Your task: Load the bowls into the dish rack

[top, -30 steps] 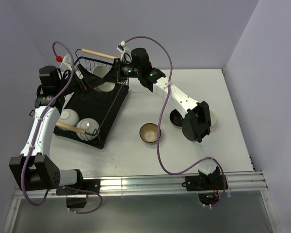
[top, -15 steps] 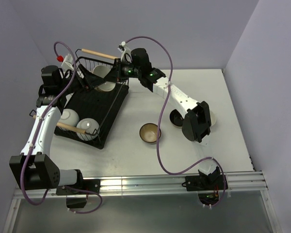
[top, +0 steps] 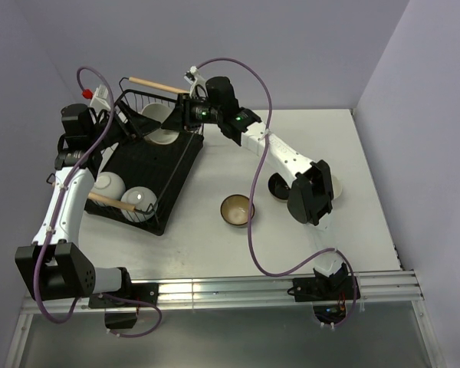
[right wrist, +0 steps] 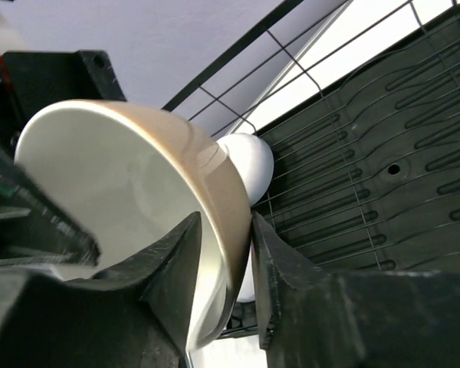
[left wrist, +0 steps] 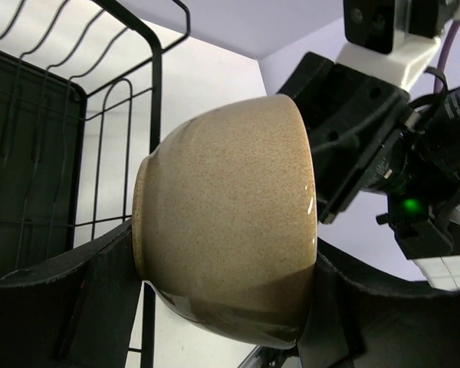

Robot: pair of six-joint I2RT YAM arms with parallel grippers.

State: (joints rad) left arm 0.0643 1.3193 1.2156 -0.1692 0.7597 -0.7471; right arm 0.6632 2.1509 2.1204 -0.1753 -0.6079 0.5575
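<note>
A cream-beige bowl (top: 162,130) hangs on its side over the far end of the dish rack (top: 149,165). My right gripper (top: 180,119) is opening around its rim, one finger inside and one outside (right wrist: 226,253). My left gripper (top: 138,126) spans the same bowl (left wrist: 230,207) from foot to rim, both fingers touching it (left wrist: 226,307). Two white bowls (top: 107,184) (top: 138,198) sit in the rack's near end. A brown bowl (top: 236,208) and a black bowl (top: 278,186) stand on the table. A pale bowl (top: 336,184) is mostly hidden behind my right arm.
The rack has wooden rod handles at the far end (top: 157,84) and the near end (top: 111,201). Its wire wall (left wrist: 153,92) stands close beside the held bowl. My right arm stretches across the table from the near right; a purple cable (top: 253,230) loops over the table.
My left wrist has shifted a little to the left. The cream-beige bowl has shifted slightly left over the rack. My right arm has hardly moved.
</note>
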